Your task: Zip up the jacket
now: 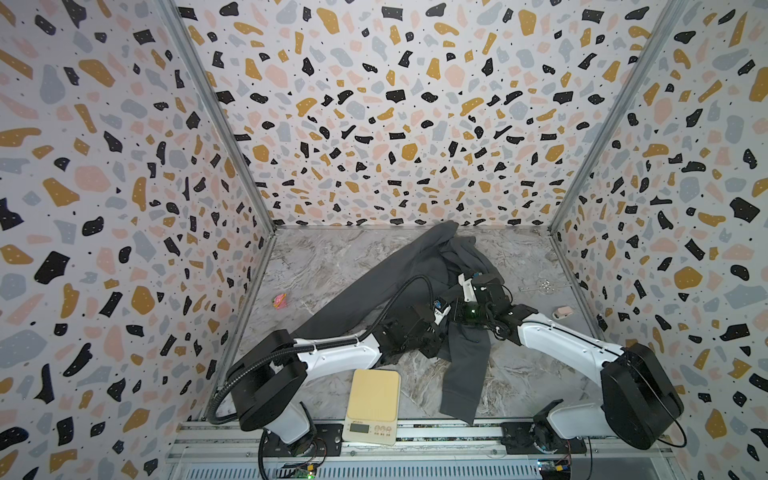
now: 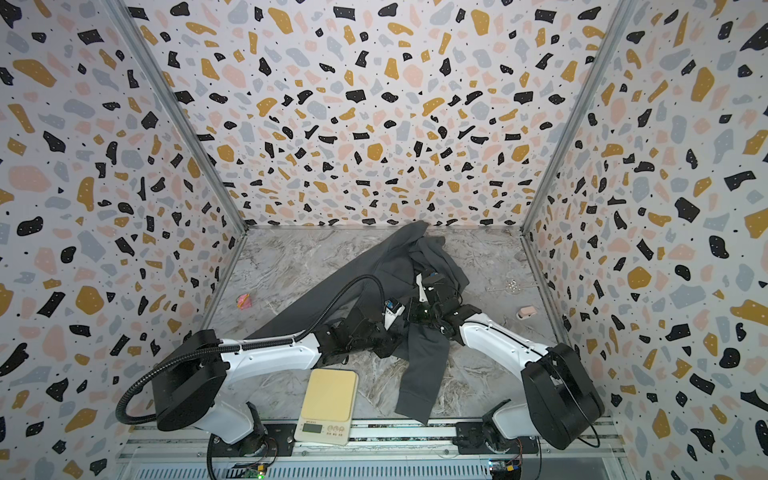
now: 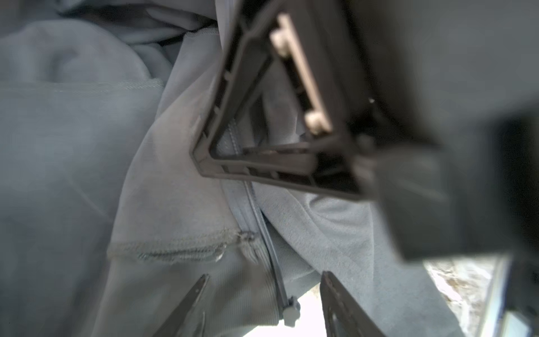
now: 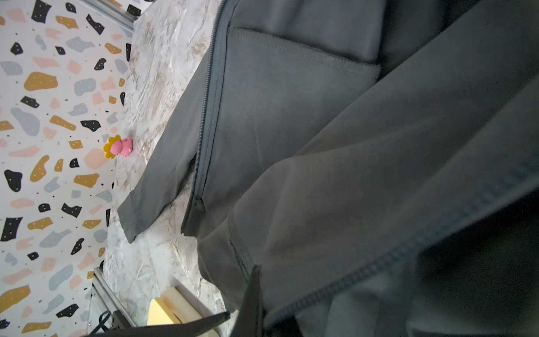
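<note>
Terrazzo-print walls box in a marbled grey table [image 1: 316, 266], and the jacket [image 1: 386, 282] lies slantwise across its middle, 1 sleeve trailing toward the front rail beside a kitchen scale [image 1: 374, 390]. A pink toy [image 1: 279, 300] sits well apart from it on the left.

Both my arms meet over the garment's lower front. The right gripper [image 4: 255, 289] has its jaws pressed together, and a toothed edge of the zipper [image 4: 204, 116] side runs straight into them, so I judge it is pinching the jacket's front edge. The left gripper [image 3: 265, 274] has its jaws spread, with the zipper's bottom end between them, not pinched.

From the right wrist view I count 2 toothed edges lying apart, so the front is open. I cannot tell whether the bottom ends are seated in the slider.

I read this as the set-up step: one side anchored, the zipper's end lined up. Next I would need the left jaws to close squarely on the slider's pull, then draw toward the collar while the right keeps the fabric taut.
</note>
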You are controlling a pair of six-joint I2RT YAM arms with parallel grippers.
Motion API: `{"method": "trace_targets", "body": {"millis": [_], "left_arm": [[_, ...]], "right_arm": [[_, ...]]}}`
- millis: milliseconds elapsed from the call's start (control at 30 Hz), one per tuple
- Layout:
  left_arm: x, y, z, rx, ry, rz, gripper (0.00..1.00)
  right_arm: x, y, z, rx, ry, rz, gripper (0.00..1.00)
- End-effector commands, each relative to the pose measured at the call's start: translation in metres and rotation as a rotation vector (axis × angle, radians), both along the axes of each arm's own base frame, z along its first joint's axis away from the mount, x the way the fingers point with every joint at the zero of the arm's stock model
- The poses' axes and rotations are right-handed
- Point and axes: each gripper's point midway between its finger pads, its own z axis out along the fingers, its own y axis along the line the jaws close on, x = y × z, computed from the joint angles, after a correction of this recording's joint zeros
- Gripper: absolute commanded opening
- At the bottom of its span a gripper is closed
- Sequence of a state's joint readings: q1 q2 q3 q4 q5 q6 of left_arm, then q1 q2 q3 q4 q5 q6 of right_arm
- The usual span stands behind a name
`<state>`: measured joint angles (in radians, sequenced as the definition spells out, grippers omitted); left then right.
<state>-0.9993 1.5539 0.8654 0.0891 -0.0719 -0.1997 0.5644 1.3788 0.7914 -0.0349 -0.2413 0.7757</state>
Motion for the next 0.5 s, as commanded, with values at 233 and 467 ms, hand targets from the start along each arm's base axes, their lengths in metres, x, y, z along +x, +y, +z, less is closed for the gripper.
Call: {"method": "trace_targets", "body": {"millis": [233, 467], "left_arm": [[0.022, 0.002, 0.01, 0.111, -0.16, 0.142, 0.69], [0.026, -0.013, 0.008, 0.037, -0.155, 0.201, 0.66]], "right_arm": [[0.009, 0.007, 0.027, 0.153, -0.008, -0.102, 0.0], [0.008, 0.01, 0.036, 0.209, -0.006, -0.106, 0.0]]}}
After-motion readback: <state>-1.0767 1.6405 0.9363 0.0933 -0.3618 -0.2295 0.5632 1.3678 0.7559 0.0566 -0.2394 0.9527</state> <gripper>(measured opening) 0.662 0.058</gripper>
